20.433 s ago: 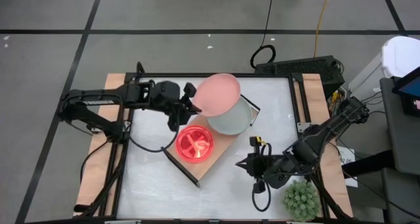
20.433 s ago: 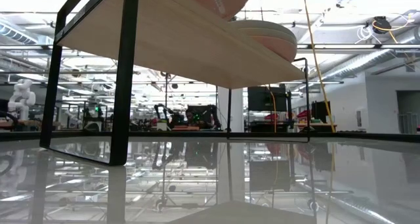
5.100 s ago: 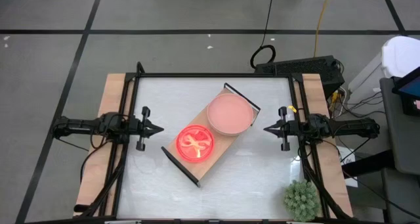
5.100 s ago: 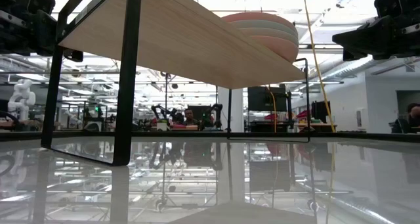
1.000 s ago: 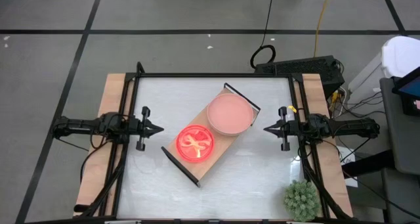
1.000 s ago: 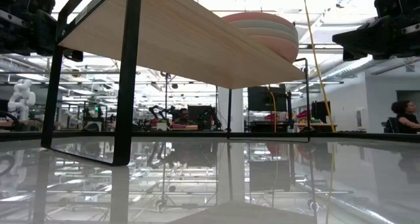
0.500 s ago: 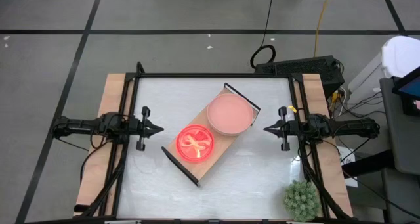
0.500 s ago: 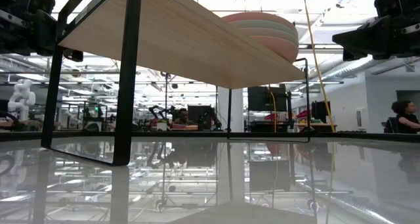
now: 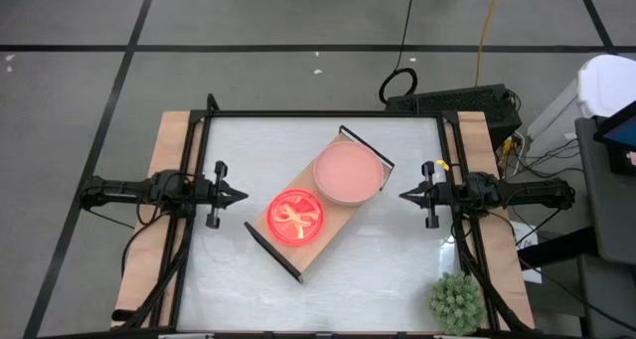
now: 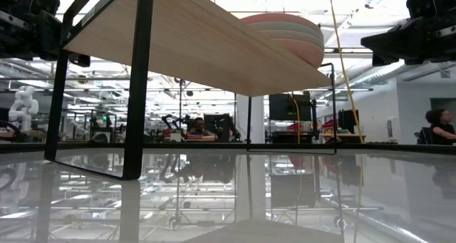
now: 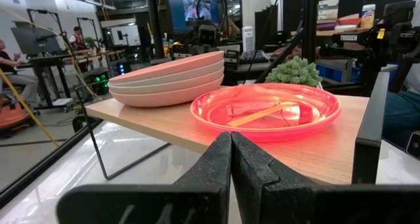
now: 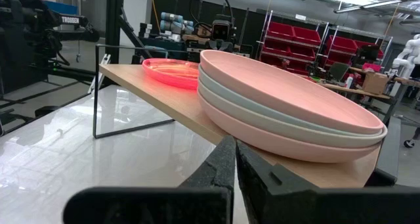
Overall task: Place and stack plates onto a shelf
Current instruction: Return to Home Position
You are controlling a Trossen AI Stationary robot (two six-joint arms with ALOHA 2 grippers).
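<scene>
Four large plates [image 12: 289,112] stacked on the shelf [image 9: 336,223].

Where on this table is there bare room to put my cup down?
Widest bare tabletop: between the shelf, the plant and the right gripper. A smaller patch lies between the shelf and the left gripper. The shelf is crowded: the neon pink plate and the stack of large plates nearly fill it.
</scene>
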